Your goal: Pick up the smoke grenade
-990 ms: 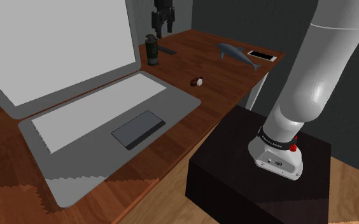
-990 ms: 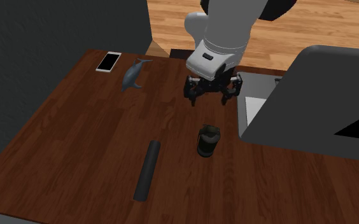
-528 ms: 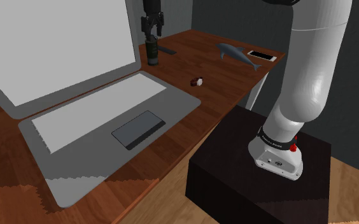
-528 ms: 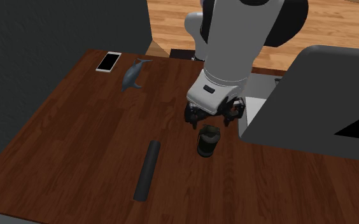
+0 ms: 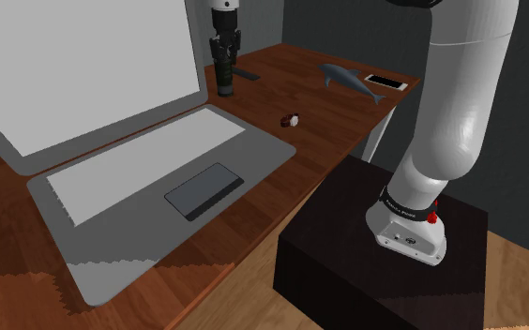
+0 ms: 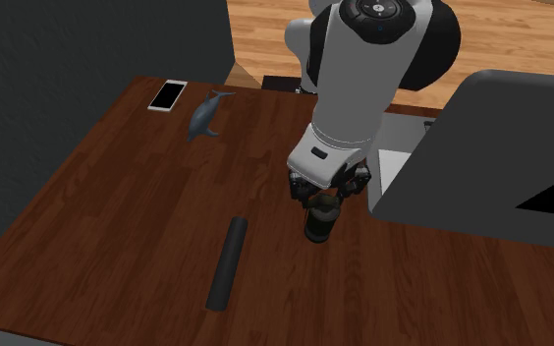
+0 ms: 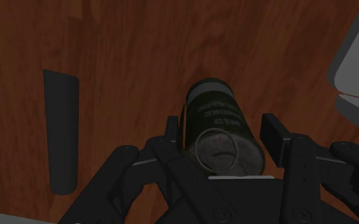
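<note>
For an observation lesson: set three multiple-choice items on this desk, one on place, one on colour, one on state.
1. What lies nearest the flat white smartphone? A grey open laptop; B grey dolphin figure; C dark flat bar.
2. The upright cylindrical smoke grenade's colour? A red; B yellow; C dark green.
3. The black two-finger gripper is: A open around the grenade; B shut on nothing; C clasping the smartphone.
Key: 1 B, they lie side by side; 2 C, its body shows dark green; 3 A, fingers stand apart either side.
</note>
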You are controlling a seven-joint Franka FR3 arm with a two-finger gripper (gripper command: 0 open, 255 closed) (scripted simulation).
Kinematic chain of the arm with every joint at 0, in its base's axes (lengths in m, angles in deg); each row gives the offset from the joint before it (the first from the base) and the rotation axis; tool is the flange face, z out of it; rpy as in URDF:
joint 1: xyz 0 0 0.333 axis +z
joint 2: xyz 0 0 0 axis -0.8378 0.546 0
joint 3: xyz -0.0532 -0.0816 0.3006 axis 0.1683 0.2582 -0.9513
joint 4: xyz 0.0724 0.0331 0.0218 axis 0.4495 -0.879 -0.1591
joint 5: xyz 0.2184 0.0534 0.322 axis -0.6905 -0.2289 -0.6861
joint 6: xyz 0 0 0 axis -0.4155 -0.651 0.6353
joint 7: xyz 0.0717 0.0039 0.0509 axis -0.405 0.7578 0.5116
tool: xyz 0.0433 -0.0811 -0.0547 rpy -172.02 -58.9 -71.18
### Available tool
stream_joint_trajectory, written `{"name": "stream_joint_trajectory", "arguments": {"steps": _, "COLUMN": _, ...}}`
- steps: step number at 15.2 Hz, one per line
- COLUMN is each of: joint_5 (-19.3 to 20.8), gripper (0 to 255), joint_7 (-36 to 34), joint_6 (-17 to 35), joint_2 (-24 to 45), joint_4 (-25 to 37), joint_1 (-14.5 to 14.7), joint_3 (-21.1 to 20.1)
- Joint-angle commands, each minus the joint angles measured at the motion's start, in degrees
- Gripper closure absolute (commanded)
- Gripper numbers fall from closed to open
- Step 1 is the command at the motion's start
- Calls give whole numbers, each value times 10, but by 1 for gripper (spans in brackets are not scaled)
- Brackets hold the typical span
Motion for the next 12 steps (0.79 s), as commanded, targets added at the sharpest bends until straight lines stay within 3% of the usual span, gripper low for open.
{"name": "stream_joint_trajectory", "arguments": {"steps": 1, "joint_5": 0, "gripper": 255, "joint_7": 0, "joint_6": 1, "joint_2": 0, "joint_4": -1, "joint_1": 0, "joint_3": 0}}
{"name": "stream_joint_trajectory", "arguments": {"steps": 8, "joint_5": 0, "gripper": 255, "joint_7": 0, "joint_6": 1, "joint_2": 1, "joint_4": -1, "joint_1": 0, "joint_3": 0}}
{"name": "stream_joint_trajectory", "arguments": {"steps": 12, "joint_5": 0, "gripper": 255, "joint_7": 0, "joint_6": -30, "joint_2": 0, "joint_4": 30, "joint_1": 0, "joint_3": 0}}
